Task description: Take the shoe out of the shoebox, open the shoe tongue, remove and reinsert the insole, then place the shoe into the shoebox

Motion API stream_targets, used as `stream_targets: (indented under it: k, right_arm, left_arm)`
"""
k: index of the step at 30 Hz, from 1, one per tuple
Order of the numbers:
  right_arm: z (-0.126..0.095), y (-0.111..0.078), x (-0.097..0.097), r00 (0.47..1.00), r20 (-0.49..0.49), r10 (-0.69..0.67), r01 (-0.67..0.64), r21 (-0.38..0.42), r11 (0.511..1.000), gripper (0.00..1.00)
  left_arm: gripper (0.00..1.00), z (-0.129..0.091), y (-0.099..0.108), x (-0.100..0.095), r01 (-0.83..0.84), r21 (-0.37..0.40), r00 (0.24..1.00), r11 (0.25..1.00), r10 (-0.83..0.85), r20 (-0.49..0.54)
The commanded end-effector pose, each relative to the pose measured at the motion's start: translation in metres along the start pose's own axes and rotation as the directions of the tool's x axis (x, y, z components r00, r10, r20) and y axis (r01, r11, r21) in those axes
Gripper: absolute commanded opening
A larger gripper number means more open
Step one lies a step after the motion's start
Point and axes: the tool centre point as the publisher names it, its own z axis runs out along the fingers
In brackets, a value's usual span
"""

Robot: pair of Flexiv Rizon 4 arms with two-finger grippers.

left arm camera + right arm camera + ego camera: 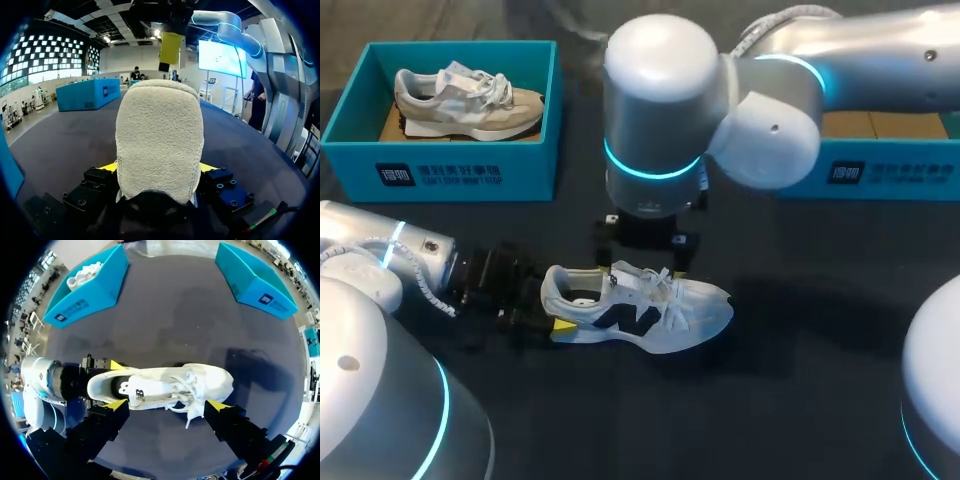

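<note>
1. far left: open teal cardboard shoebox (440, 165) with a beige-grey suede sneaker (465, 100) lying inside.
2. left gripper (157, 167) comes in low from the left, yellow tips pinching the heel of the white lace-up sneaker with dark side logo (650, 310) from both sides.
3. the white sneaker sits upright on the black table (800, 400), toe pointing right, outside both boxes.
4. right gripper (166, 405) hangs above the sneaker, fingers spread wide, not touching it.
5. far right: second teal shoebox (890, 170), partly hidden behind the right arm.
</note>
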Motion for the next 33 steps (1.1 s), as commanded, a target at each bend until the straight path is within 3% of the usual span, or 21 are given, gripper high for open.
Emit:
stream_targets:
  k: [1,11,25,33]
  right_arm:
    - [0.014,-0.01,0.031,0.983,0.148,0.109,-0.096,-0.092,0.991,1.0]
    - [0.03,-0.008,0.05,0.974,0.215,0.073,-0.055,-0.087,0.995,1.0]
    - [0.06,-0.005,0.042,0.945,0.307,0.114,-0.096,-0.072,0.993,1.0]
    - [0.07,-0.006,0.036,0.896,0.406,0.181,-0.153,-0.101,0.983,1.0]
  left_arm:
    - [0.0,0.003,0.006,0.003,0.001,0.0,1.0,1.0,-0.001,0.002]
    - [0.0,0.003,0.006,0.003,0.001,0.0,1.0,1.0,-0.001,0.002]
    - [0.0,0.003,0.006,0.003,0.001,0.0,1.0,1.0,-0.001,0.002]
    - [0.0,0.003,0.006,0.003,0.001,0.0,1.0,1.0,-0.001,0.002]
